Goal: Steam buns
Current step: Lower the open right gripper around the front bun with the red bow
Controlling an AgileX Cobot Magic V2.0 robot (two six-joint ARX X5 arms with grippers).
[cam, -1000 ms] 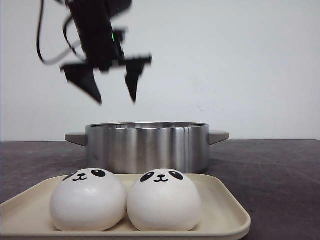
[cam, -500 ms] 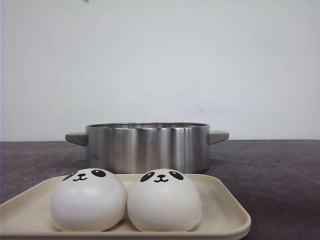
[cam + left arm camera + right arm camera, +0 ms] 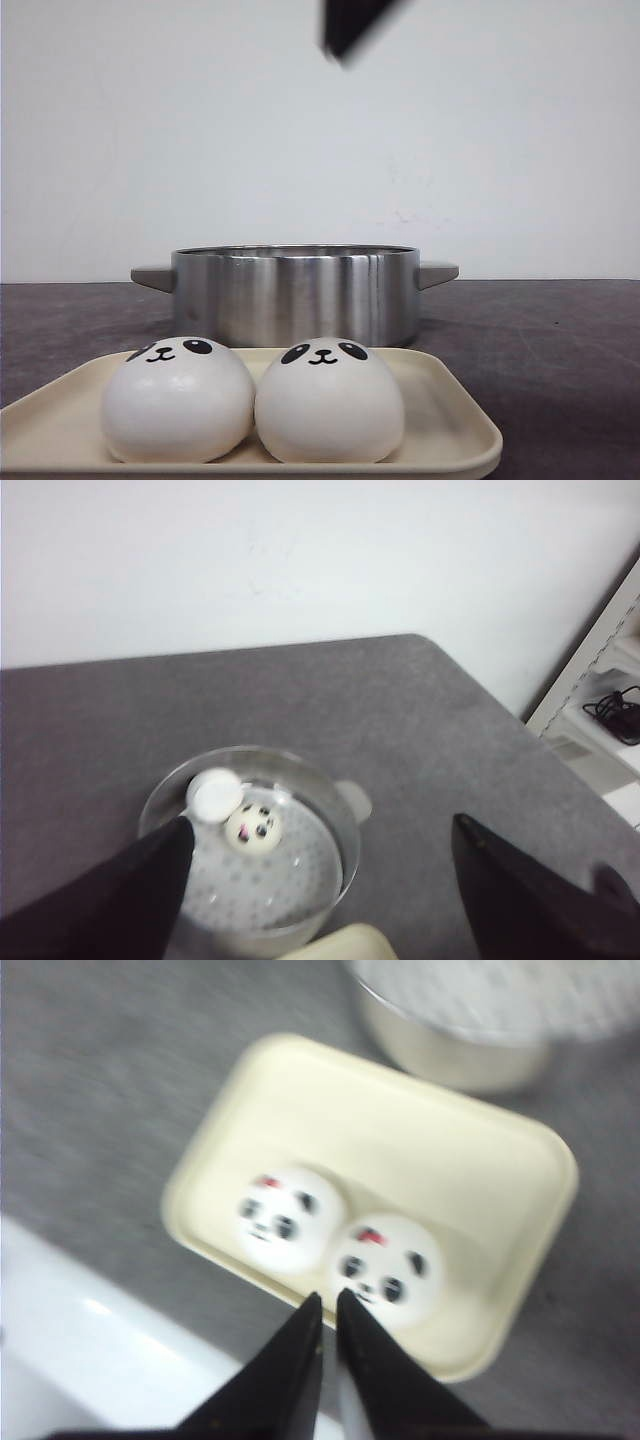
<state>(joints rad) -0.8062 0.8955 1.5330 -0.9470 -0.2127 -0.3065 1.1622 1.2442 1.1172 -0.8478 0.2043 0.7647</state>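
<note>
L gripper point(image 3: 320, 900) above pot point(image 3: 250, 850), jaws wide; R gripper point(image 3: 328, 1310) over tray point(image 3: 480, 1170), jaws nearly closed, empty.

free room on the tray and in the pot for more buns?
Tray: the half toward the pot is bare; the near edge is crowded by two buns side by side. Pot: two buns sit together at one side of the steamer plate; the rest looks bare, partly hidden by the left tool.

A dark blurred arm part point(image 3: 350, 25) is cut off by the front view's top edge. The right wrist view is motion-blurred throughout. The pot point(image 3: 480, 1020) there is cropped. The tray point(image 3: 335, 945) is barely visible in the left wrist view.
</note>
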